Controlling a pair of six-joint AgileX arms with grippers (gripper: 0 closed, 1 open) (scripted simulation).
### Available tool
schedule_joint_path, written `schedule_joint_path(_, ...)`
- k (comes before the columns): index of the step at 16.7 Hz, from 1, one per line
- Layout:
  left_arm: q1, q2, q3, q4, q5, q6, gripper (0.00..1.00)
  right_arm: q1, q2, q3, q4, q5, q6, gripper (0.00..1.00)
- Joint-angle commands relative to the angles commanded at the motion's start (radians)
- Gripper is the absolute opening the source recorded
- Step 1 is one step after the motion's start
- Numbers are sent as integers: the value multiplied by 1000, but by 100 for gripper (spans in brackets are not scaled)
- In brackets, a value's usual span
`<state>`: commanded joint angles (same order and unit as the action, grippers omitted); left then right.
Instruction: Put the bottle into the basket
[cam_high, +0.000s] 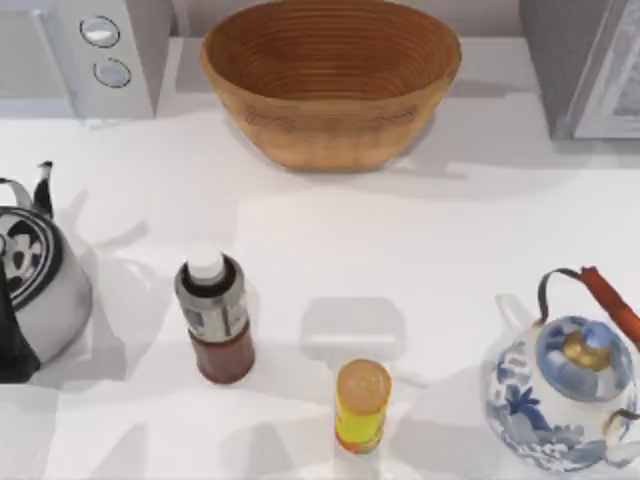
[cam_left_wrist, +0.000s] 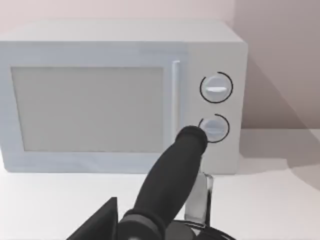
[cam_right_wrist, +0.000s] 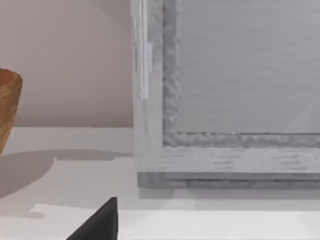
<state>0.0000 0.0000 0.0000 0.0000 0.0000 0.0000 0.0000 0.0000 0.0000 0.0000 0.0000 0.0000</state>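
Note:
The bottle stands upright at the front left of the table, with a white cap, a grey label and a reddish-brown lower body. The wide woven basket sits at the back middle, and its rim edge shows in the right wrist view. A dark part of my left gripper hangs over the kettle, facing the microwave, left of the bottle. A dark part of my right gripper sits low near the grey appliance on the right. Neither gripper touches the bottle.
A silver kettle with a black handle stands at the left edge. A short yellow container is at the front middle, a blue-and-white teapot at the front right. A microwave stands back left, a grey appliance back right.

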Motion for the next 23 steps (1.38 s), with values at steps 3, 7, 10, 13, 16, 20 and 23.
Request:
schedule_joint_path(3,4,9,4,11,4,1,100,0,0,0,0,0,0,100)
schedule_joint_path(7,27,118,46,114,43,21,100,0,0,0,0,0,0,100)
schedule_joint_path(10,16,278,78,223,119,62,100,0,0,0,0,0,0,100)
schedule_joint_path(13,-28,483,92,330,236,112,100,0,0,0,0,0,0,100)
schedule_joint_path(16,-94,699,88,431,363,152,100,0,0,0,0,0,0,100)
schedule_joint_path(20,-181,934,66,558,495,189,100,0,0,0,0,0,0,100)
schedule_joint_path(23,-220,1019,43,619,551,205,100,0,0,0,0,0,0,100)
